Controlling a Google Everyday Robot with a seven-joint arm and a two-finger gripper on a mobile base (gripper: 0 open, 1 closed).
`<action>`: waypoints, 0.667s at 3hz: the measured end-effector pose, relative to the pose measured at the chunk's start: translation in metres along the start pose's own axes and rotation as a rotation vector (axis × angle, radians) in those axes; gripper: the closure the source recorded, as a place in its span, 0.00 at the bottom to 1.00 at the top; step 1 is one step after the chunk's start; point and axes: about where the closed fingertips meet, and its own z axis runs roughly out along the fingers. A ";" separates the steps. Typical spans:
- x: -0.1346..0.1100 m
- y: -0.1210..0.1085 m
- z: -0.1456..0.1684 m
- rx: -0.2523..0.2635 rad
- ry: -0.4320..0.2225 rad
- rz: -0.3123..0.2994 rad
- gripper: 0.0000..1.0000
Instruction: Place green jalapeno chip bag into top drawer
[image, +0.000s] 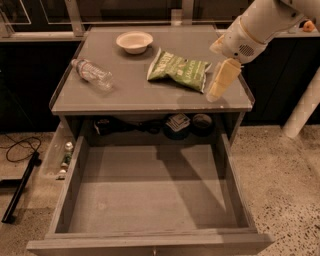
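Top drawer (150, 241) stands pulled out, its wide flat bottom open between the side walls; behind, on the desk (135, 95), the crinkled green-and-white chip bag (178, 70) lies flat right of centre, the gripper (215, 94) just beside it at the right edge, its grip state not discernible.

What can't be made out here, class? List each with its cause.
Camera view:
Gripper, beside the green jalapeno chip bag: arm cut off by top edge.
Things under the tabletop: shadowed, partly hidden by it.
Top drawer front: cut off by bottom edge.
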 end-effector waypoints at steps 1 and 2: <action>0.000 -0.001 0.001 -0.001 -0.002 0.001 0.00; -0.002 -0.004 0.002 0.016 -0.021 0.007 0.00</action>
